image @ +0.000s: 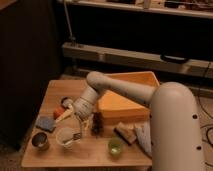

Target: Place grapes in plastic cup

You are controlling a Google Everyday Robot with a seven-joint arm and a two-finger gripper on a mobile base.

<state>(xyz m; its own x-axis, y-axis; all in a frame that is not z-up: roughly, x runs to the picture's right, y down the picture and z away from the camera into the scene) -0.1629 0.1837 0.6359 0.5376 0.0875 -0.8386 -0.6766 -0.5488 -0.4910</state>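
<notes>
The jaws of the gripper [81,129] stand wide and hold nothing. They hang well above the tabletop [55,90], just beside the grapes [96,125], on their left in the view. The grapes lie dark and elongated in front of the orange tray [125,100]. The plastic cup [115,146] sits near the grapes, toward the camera and a little right. The white cup [66,136] is left of the grapes, and the metal cup [40,141] is farther left. To grasp well, the jaws probably need to shift over the bunch, straddle its narrow width and close gently. The arm [120,87] reaches in from the right with its elbow bent and its wrist pointing mostly sideways.
</notes>
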